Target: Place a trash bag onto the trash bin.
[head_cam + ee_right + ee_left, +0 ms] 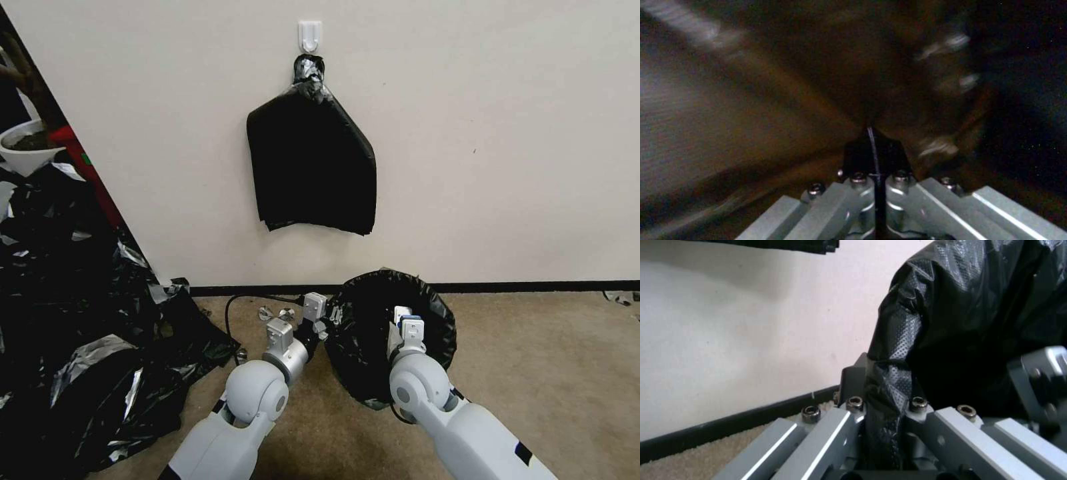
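Observation:
The trash bag [373, 347], thin glossy black film, stands puffed into a round open mouth on the carpet in front of the wall. The trash bin is hidden beneath it. My left gripper [327, 331] is at the bag's left edge. In the left wrist view this gripper [882, 400] is shut on a fold of the trash bag [969, 323]. My right gripper [399, 313] reaches down into the bag's mouth. Seen from its own wrist, the right gripper [876, 150] is shut, its pads pressed together in the dark interior with no film visible between them.
A thick flat black bundle [310, 167] hangs from a white wall hook [310, 35] straight above. A heap of black plastic scraps [80, 320] fills the left floor, with a white bowl [27, 150] behind it. A black cable [233, 307] loops from my left gripper. Open carpet [547, 360] lies to the right.

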`<state>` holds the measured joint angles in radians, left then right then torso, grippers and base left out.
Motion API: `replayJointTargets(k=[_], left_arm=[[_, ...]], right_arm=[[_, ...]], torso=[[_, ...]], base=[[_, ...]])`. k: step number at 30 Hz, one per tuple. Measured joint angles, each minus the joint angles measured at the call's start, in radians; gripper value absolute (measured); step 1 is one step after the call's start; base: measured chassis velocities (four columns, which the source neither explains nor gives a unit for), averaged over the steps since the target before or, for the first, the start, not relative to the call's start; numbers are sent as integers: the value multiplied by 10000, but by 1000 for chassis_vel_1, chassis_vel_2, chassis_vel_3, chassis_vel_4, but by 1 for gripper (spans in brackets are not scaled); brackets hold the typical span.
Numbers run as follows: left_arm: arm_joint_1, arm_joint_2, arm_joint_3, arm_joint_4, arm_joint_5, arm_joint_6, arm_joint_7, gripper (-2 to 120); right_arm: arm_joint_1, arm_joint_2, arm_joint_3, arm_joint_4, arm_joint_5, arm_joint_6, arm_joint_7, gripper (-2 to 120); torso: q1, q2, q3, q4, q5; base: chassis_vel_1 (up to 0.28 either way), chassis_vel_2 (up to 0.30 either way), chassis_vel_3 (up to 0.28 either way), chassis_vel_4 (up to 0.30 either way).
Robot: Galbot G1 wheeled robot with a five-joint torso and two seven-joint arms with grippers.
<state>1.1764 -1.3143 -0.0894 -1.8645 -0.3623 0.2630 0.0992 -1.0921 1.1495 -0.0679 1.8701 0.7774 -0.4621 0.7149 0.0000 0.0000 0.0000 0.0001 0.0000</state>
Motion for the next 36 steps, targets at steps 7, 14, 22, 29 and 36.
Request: replayJointTargets(k=[7, 14, 22, 29, 36], left_arm=[[47, -56, 114, -210, 1, 52, 0, 3], [127, -52, 122, -327, 5, 79, 1, 3], [102, -70, 101, -343, 81, 655, -794, 3], [-199, -79, 4, -459, -1734, 3222, -3641, 3], [-558, -137, -312, -581, -5112, 4812, -7050, 3]], right_arm=[[94, 145, -113, -483, -77, -540, 17, 0], [181, 6, -57, -879, -797, -804, 206, 0], [-757, -391, 101, 104, -2145, -261, -1292, 0], [-2220, -935, 750, 2144, -4206, 1875, -4380, 25], [-2261, -659, 1486, 2270, -6653, 3888, -4955, 50]], torso=[[0, 0, 0, 0, 0], [0, -1, 0, 0, 0], [0, -1, 0, 0, -1], [0, 0, 0, -1, -1], [0, 0, 0, 0, 0]], base=[[0, 0, 0, 0], [0, 0, 0, 0], [0, 0, 0, 0], [0, 0, 0, 0], [0, 0, 0, 0]])
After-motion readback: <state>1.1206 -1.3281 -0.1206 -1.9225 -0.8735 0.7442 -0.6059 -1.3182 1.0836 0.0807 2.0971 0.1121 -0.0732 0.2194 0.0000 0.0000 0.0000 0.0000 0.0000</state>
